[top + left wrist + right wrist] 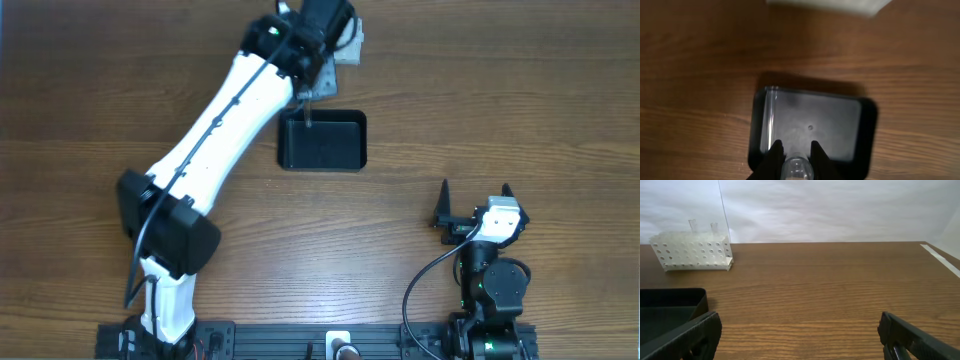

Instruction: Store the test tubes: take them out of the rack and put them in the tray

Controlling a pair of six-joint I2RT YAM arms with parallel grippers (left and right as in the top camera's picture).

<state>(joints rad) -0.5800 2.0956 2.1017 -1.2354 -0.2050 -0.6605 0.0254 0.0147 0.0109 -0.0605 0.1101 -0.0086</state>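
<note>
My left fingers (771, 157) pinch the test tube (796, 168) crosswise, its axis nearer level than upright; right fingers (685, 335) spread.

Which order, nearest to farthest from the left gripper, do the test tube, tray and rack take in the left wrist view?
1. Test tube, held in the left gripper.
2. Tray, below the gripper.
3. Rack, past the tray's far edge.
</note>
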